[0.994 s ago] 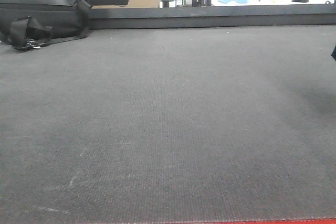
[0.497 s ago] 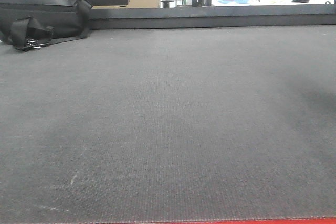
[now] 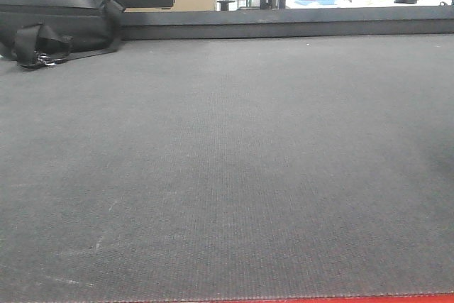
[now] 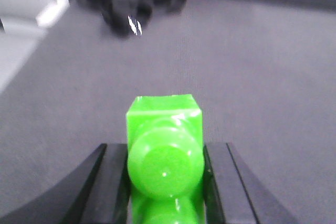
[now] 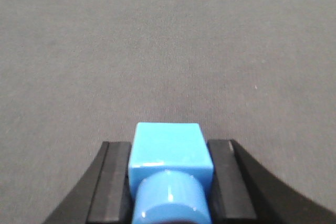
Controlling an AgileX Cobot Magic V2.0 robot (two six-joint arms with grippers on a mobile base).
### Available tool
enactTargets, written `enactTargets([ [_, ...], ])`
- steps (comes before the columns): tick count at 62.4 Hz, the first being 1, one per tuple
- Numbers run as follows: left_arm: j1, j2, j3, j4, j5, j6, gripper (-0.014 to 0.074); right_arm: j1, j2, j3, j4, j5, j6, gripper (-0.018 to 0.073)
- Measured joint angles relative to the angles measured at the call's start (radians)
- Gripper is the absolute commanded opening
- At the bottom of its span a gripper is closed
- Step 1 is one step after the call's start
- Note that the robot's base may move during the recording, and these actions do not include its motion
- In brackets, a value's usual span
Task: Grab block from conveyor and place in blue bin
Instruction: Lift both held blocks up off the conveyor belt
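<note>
Dark grey conveyor belt [image 3: 227,175] fills the front view; a black bag [image 3: 57,23] lies upper left. We see the left jaws clamping a green block [image 4: 164,145] and the right jaws clamping a blue block [image 5: 170,153]. Grasping appears done; placement in the blue bin, unseen here, is left.

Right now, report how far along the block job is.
Done: both grabs. In hand: the left gripper is shut on a green block, the right gripper on a blue block, above the belt. Left: dropping them in the bin, which I cannot make out here.
</note>
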State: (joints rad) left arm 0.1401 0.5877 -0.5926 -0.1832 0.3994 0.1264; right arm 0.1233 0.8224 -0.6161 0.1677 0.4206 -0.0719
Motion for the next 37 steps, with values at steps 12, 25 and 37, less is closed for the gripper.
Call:
enactTargets([
  [12,-0.045,-0.219,0.039,0.011,-0.002,-0.002,-0.0111,0.0,-0.214,0.068,-0.002,0.012,0.0,-0.0162],
  [25,-0.074,-0.329,0.039,0.017,-0.008,-0.003,-0.0111,0.0,-0.385,0.069,-0.004,-0.011,0.0,-0.0162],
  [37,-0.075,-0.344,0.039,0.018,-0.008,-0.004,-0.0111,0.0,-0.482,0.069,-0.004,-0.057,0.0,-0.0162],
])
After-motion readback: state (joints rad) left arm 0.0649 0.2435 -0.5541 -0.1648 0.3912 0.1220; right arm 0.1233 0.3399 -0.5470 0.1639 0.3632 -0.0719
